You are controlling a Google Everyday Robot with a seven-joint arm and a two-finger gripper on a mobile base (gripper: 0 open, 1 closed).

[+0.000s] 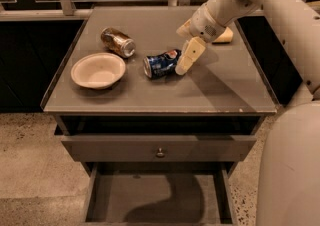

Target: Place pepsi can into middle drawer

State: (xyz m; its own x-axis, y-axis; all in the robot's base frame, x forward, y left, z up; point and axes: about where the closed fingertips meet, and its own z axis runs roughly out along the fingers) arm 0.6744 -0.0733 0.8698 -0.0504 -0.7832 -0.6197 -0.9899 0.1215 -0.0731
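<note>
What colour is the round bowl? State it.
Cream round bowl, best in the camera view; claw beside the dented blue can.

No word or number can be read anywhere. The nearest thing to a sign is on the pepsi can (161, 64), which lies on its side on the desk (225, 85) just beside the jaws, on their left as the view shows them. It has a round red-white-blue logo at the end nearest the jaws, and pale marks on its blue side that cannot be made out as letters. The jaws hang low over the desk's middle. The brown can (118, 42), farther from the jaws beyond the pepsi can, has a gold-brown label with no legible lettering.
</note>
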